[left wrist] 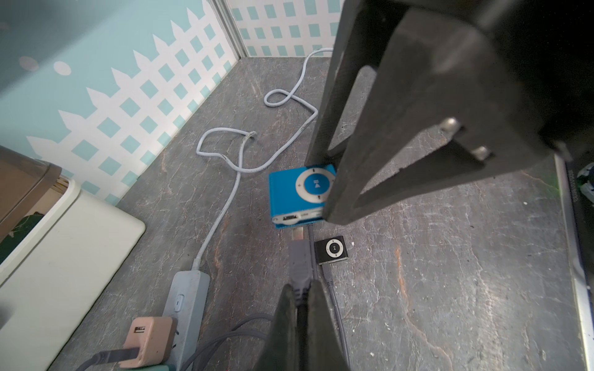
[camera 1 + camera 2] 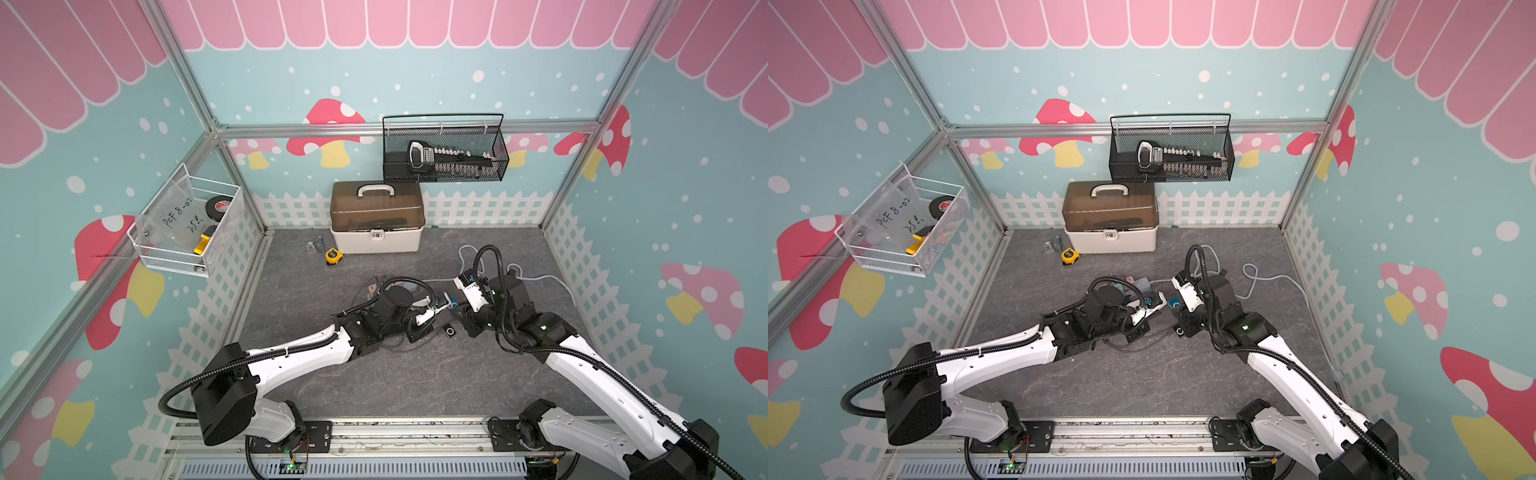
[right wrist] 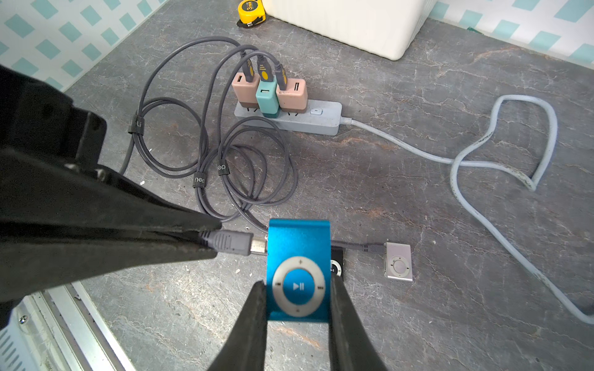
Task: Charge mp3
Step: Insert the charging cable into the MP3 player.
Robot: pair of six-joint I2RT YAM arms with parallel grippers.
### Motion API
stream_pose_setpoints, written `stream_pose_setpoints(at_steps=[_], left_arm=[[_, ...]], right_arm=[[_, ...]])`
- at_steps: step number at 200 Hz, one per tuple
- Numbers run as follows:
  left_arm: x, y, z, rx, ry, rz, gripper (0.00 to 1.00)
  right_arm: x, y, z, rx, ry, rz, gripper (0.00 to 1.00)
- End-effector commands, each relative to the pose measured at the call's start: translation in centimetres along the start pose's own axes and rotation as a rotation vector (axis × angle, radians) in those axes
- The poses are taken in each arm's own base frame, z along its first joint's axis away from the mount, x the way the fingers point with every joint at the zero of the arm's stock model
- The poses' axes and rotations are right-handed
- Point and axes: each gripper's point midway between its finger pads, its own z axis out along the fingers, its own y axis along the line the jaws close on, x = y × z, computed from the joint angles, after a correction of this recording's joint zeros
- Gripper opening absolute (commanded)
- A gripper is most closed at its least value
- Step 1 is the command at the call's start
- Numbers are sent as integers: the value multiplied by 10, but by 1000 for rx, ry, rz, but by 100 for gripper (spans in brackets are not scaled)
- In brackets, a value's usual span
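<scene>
Over the surface (image 3: 418, 192), cable plug (image 3: 229, 243) at blue mp3 player (image 3: 299, 273)

Between the arms, the right jaws pinch the blue mp3 player by its sides, narrow, holding it above the surface. Facing them, the left jaws clamp tight on the grey cable plug, its metal tip at the player's port edge. Below lie a black player (image 1: 331, 250) and a cabled silver player (image 3: 398, 265); farther back the power strip (image 3: 321, 120), then the toolbox (image 2: 376, 216)

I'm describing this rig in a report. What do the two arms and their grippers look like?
The left arm and right arm have glossy white shells, black joints and a black corrugated hose looped outside each. The left gripper and right gripper have matte black, tapering fingers; the right's show long cut-outs. No markings are legible.
</scene>
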Motion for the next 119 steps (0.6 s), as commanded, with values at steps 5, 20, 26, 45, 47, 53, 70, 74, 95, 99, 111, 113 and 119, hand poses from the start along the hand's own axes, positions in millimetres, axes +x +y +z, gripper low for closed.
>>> stream_pose_setpoints(at_steps=[5, 20, 26, 45, 47, 53, 70, 74, 95, 99, 111, 113, 119], left_arm=[[-21, 4, -2, -14, -51, 5, 0], [-21, 4, -4, -11, -52, 5, 0], [-21, 4, -5, -13, -53, 5, 0], [-22, 5, -5, -15, -56, 6, 0], [-22, 5, -5, -16, -55, 6, 0], [-22, 5, -4, -16, -54, 6, 0], [-22, 6, -2, -19, -54, 6, 0], [-23, 6, -2, -21, -55, 5, 0], [-24, 7, 0, -26, -58, 6, 0], [-23, 7, 0, -25, -57, 7, 0], [-23, 7, 1, -25, -55, 7, 0], [-23, 7, 2, -25, -54, 7, 0], [-22, 7, 2, -24, -53, 7, 0]], right_arm=[[2, -1, -1, 14, 12, -15, 3], [4, -4, -1, 32, 17, -14, 3], [4, -4, -1, 34, 16, -15, 3], [5, -5, 1, 33, 24, -13, 3], [5, -5, 1, 33, 23, -15, 3], [5, -4, 2, 26, 25, -16, 3], [4, -1, 3, 11, 23, -16, 3], [4, -1, 3, 11, 22, -15, 3], [5, 1, 3, 0, 23, -12, 3], [5, 1, 3, -3, 22, -13, 3], [3, 1, 2, -2, 15, -11, 3], [3, 2, 2, -3, 14, -11, 3], [2, 2, 1, -3, 10, -13, 3]])
